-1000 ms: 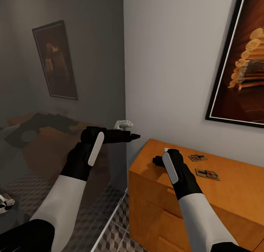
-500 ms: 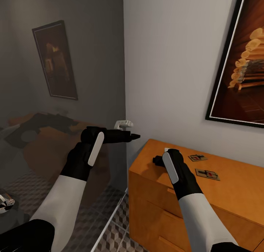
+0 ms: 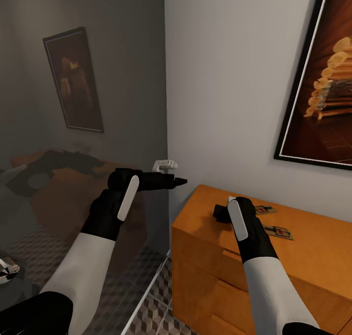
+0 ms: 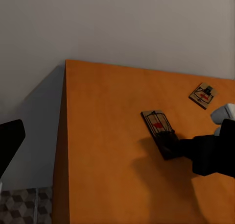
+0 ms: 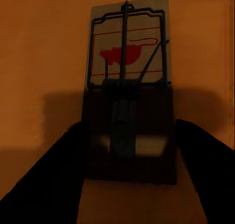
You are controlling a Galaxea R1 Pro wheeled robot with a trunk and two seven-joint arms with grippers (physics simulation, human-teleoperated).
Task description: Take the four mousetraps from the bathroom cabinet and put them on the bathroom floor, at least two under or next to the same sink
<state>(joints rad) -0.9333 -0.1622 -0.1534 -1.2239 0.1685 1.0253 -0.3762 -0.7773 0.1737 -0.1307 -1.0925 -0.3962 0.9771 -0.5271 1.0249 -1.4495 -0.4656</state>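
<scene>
Two mousetraps [image 3: 266, 209] [image 3: 282, 232] lie flat on the top of the orange-brown cabinet [image 3: 195, 218], partly covered by my right hand. My right gripper [image 3: 218, 212] hangs low over that top. In the right wrist view it is open [image 5: 131, 131], its fingers [image 5: 49, 180] on either side of the near end of a mousetrap [image 5: 127, 57] with a red mouse print. The left wrist view has the right gripper [image 4: 171, 146] touching the end of one mousetrap [image 4: 155, 123], with another mousetrap [image 4: 203, 94] nearer the wall. My left gripper [image 3: 183, 181] is open and empty in the air, left of the cabinet.
A grey glass panel [image 3: 83, 130] stands left of the cabinet. A large framed picture [image 3: 322, 81] hangs on the white wall above it. Cube-patterned floor tiles [image 3: 159, 301] show below, and the cabinet's drawers [image 3: 205, 281] face me.
My right hand has shifted a little to the right over the cabinet top, now overlapping the two mousetraps in the head view. The left arm has not moved.
</scene>
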